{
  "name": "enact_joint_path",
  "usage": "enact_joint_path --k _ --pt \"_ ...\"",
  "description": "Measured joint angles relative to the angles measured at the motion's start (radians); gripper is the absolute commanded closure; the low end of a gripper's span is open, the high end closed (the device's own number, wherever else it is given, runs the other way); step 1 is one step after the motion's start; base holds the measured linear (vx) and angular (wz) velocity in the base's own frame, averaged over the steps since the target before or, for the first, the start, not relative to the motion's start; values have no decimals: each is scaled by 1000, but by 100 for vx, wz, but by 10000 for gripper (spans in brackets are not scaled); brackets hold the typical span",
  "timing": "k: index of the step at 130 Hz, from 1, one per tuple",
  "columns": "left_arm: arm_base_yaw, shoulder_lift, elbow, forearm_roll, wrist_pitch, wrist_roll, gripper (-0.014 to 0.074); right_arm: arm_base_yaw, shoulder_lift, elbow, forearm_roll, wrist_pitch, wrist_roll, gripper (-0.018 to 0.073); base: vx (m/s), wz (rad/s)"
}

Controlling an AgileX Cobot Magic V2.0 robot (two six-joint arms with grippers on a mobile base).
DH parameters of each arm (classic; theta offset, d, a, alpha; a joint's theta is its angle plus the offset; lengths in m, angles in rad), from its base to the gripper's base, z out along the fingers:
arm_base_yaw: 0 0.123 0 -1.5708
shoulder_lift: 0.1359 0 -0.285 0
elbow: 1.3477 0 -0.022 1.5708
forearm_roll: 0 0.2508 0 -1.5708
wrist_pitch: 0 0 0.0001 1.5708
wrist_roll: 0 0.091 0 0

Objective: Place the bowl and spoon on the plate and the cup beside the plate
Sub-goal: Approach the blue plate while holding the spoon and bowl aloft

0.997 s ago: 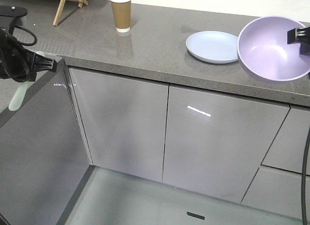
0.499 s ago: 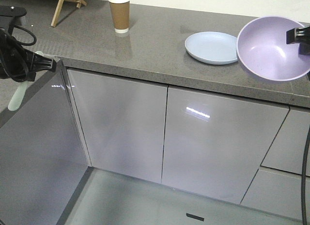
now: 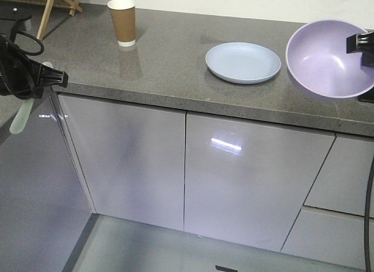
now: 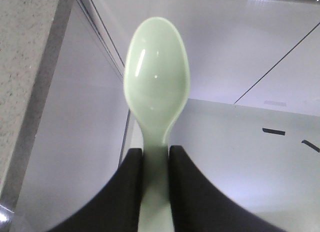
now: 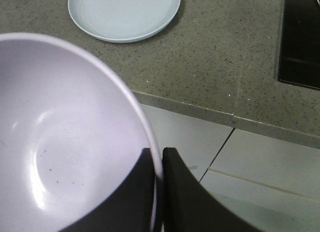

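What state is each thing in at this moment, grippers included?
bowl: empty, tilted, held in the air by its rim.
spoon: held by its handle, off the counter.
plate: empty, flat on the counter.
cup: upright on the counter, apart from the plate.
left gripper: shut on the spoon.
right gripper: shut on the bowl.
cabinet doors: shut.

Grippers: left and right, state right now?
Left gripper: closed on the spoon, at its handle.
Right gripper: closed on the bowl, at its rim.
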Motion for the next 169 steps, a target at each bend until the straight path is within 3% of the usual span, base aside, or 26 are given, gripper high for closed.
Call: enact_joint_path --k 169 --pt "0 0 0 1 0 0 604 0 0 0 0 0 0 563 15 -10"
